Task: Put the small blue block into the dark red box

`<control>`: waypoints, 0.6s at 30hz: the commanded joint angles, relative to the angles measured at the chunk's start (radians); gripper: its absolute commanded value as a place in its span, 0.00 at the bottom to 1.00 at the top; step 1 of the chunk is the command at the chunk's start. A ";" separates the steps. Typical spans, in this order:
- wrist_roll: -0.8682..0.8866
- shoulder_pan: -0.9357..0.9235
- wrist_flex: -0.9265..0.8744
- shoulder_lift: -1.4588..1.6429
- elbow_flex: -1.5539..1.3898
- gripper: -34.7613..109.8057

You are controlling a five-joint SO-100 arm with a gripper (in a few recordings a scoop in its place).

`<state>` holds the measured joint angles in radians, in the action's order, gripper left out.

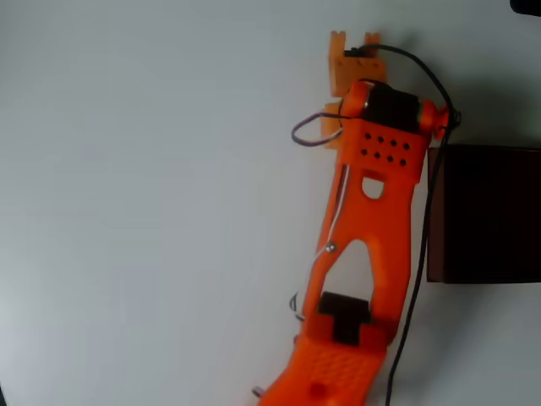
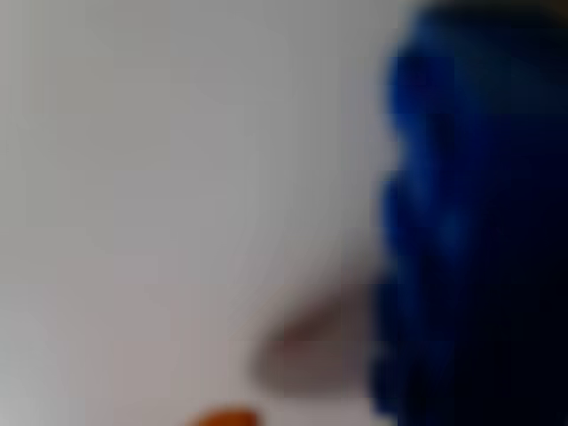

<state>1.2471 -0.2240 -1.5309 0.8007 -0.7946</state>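
Place: probably a lab or hobby robotics bench; too little surround shows to be sure.
Surface: plain white table (image 1: 127, 211), bare and evenly lit.
Equipment: orange 3D-printed arm (image 1: 372, 220) with exposed black cable (image 1: 414, 288) (servo wiring loops loose at its wrist).
Furnishings: none of a home or shop.
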 commanded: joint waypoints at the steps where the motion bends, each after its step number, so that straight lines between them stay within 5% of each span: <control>1: 0.017 0.009 -0.043 -0.015 0.120 0.41; 6: 0.025 0.009 -0.135 -0.173 0.341 0.38; 10: -0.031 -0.018 -0.310 -0.540 0.957 0.24; 18: -0.081 -0.021 -0.310 -0.532 0.986 0.24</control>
<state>1.1873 -0.2332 -1.8224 0.2393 0.1519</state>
